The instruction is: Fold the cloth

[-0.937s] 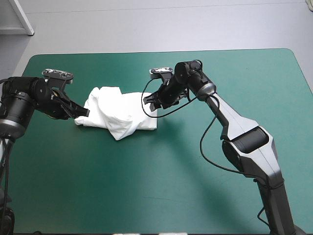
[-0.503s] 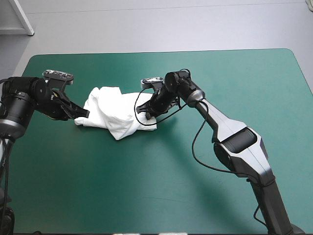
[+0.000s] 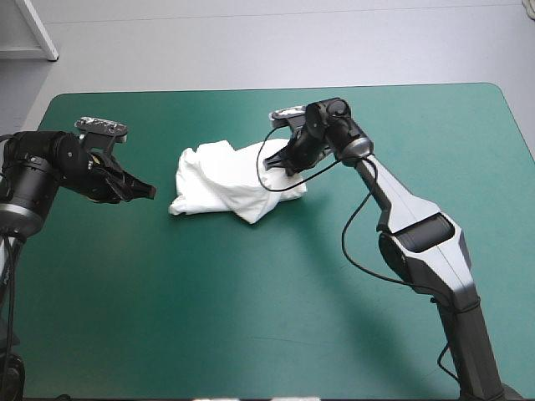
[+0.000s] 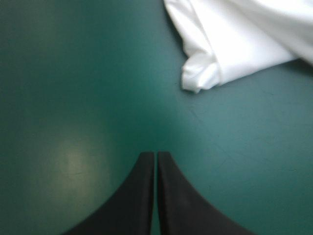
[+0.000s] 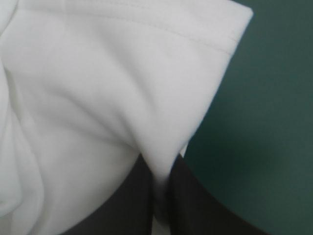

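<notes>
Evidently soft and limp, the T-shirt [image 3: 226, 180] slumps; right fingers [image 5: 129, 200] pinch a fold near its hem, left fingers [image 4: 139, 196] meet empty. Hems should hold firmest.

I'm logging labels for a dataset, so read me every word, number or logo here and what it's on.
No readable text anywhere.
The T-shirt is plain white, only a stitched hem showing, no print or tag.
The teal-green cover, the left gripper and the right gripper carry no lettering.

Left claw [image 4: 156, 154] closed, right claw [image 3: 273, 164] clamped.
</notes>
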